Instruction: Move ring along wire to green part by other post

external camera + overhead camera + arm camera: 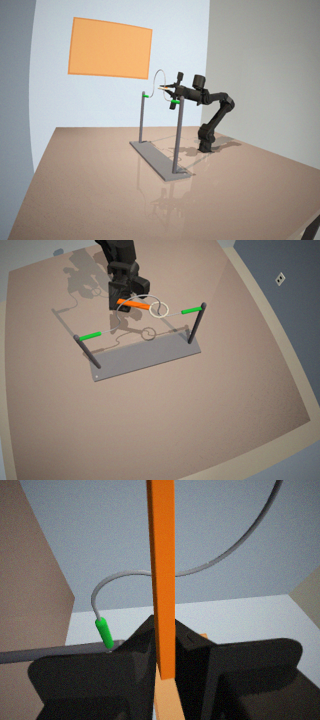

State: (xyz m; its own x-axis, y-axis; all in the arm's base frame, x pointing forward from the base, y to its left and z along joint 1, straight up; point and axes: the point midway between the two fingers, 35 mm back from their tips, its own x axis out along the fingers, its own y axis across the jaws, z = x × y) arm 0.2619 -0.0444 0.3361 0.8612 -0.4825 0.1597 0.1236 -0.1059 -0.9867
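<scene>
Black arm (219,99) reaches out level, jaws clenched on the orange handle (133,304), ring (159,309) around the wire (129,299).

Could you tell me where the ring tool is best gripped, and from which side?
By the flat orange handle, at the end far from the ring, coming in across the handle's line from the robot's side. The gripper is shut on its flat faces there, which keeps the fingers away from the grey wire through the ring.
</scene>
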